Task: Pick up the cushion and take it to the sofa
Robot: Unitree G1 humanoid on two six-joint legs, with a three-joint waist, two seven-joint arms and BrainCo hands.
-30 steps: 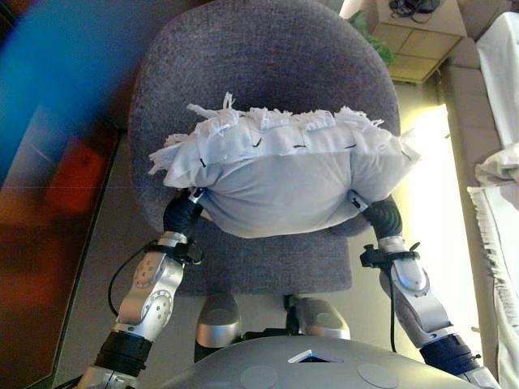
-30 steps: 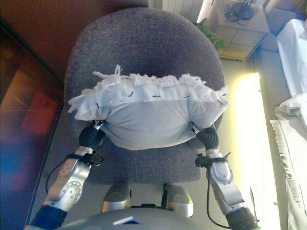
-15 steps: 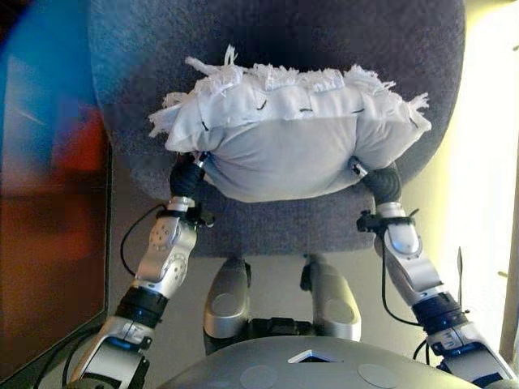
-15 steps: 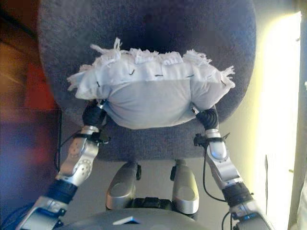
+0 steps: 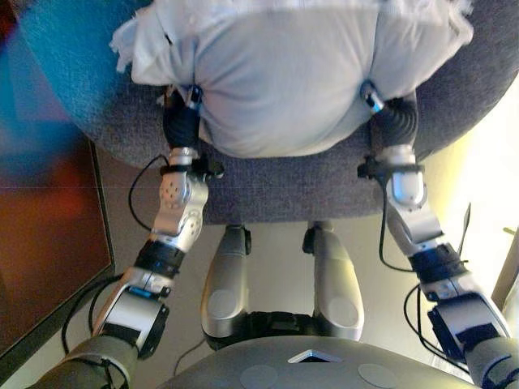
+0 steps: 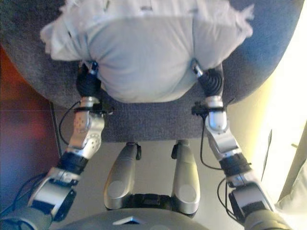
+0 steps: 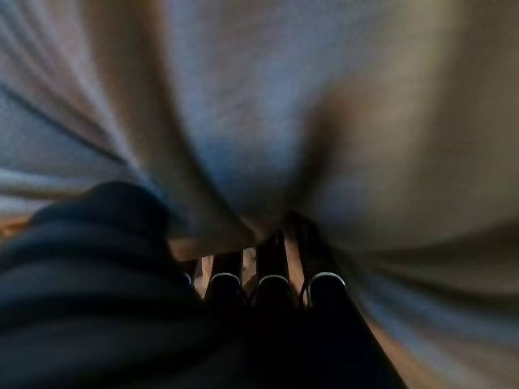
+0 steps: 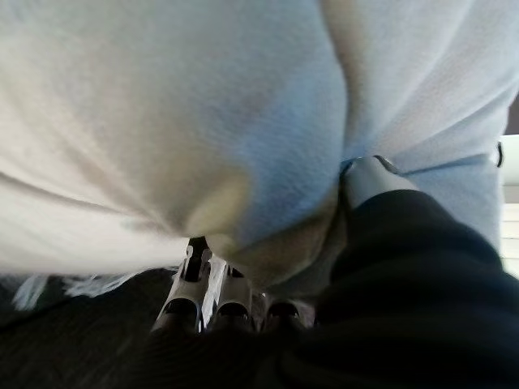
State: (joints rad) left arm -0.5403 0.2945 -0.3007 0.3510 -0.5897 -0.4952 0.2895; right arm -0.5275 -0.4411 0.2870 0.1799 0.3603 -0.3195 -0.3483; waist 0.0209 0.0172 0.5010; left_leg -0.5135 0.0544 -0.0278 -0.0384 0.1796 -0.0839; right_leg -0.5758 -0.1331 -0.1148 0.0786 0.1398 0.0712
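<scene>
Left eye view: white fringed fabric cushion (image 5: 284, 73) above grey upholstered chair (image 5: 276, 190). Left hand (image 5: 183, 121) and right hand (image 5: 391, 120) grip the cushion's two ends, fingers curled into the fabric.

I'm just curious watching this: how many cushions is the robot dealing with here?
1. A single white cushion is held over the grey chair, with the left hand under one end and the right hand under the other. Others may lie outside the views.

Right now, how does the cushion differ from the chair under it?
The cushion is white and smooth, with a fringed edge; the chair is dark grey, coarse weave. The cushion is smaller and pinched between the left hand and right hand; the chair spreads wider beneath. Both are soft fabric.
</scene>
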